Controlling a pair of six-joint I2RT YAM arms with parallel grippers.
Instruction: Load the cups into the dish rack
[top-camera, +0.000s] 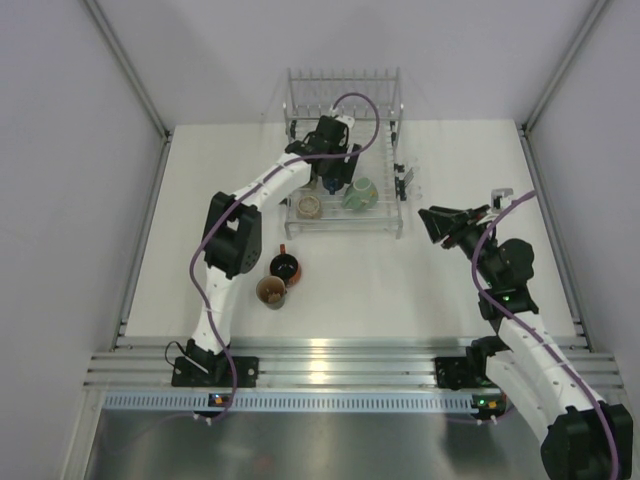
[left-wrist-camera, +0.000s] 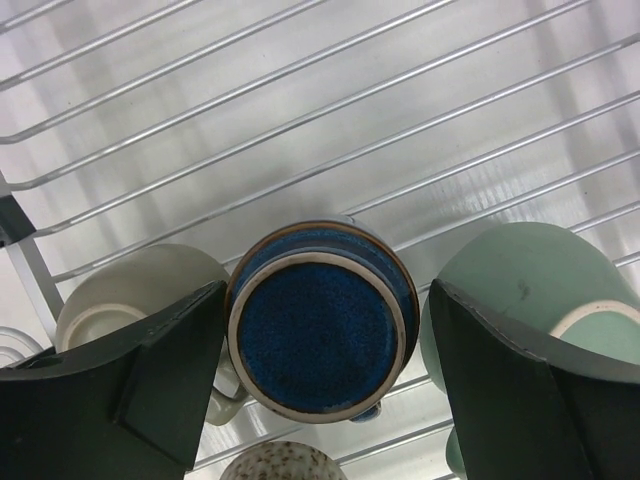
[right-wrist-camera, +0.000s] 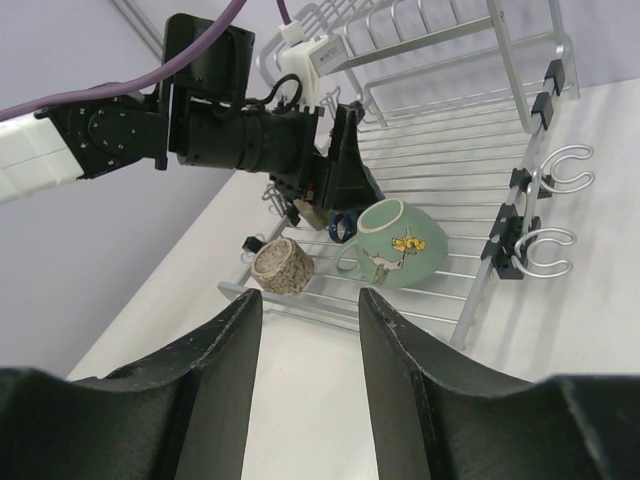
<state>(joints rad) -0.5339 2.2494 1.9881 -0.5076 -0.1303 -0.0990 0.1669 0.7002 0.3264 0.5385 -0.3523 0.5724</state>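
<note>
The dish rack (top-camera: 394, 150) stands at the back centre. In it are a mint-green mug (top-camera: 360, 193), a speckled beige mug (top-camera: 309, 206), a cream mug (left-wrist-camera: 130, 290) and a dark blue mug (left-wrist-camera: 320, 320) standing upside down on the wires. My left gripper (left-wrist-camera: 325, 335) is open, its fingers straddling the blue mug with a small gap on the right side. A black mug (top-camera: 285, 266) and an orange-brown mug (top-camera: 271, 291) sit on the table in front of the rack. My right gripper (top-camera: 434, 226) is open and empty, right of the rack.
The rack's upright tines (top-camera: 340, 85) line its far end. Hook clips (right-wrist-camera: 545, 250) hang on the rack's right side. Metal frame posts (top-camera: 130, 70) run along the grey side walls. The mint mug (right-wrist-camera: 400, 245) lies on its side.
</note>
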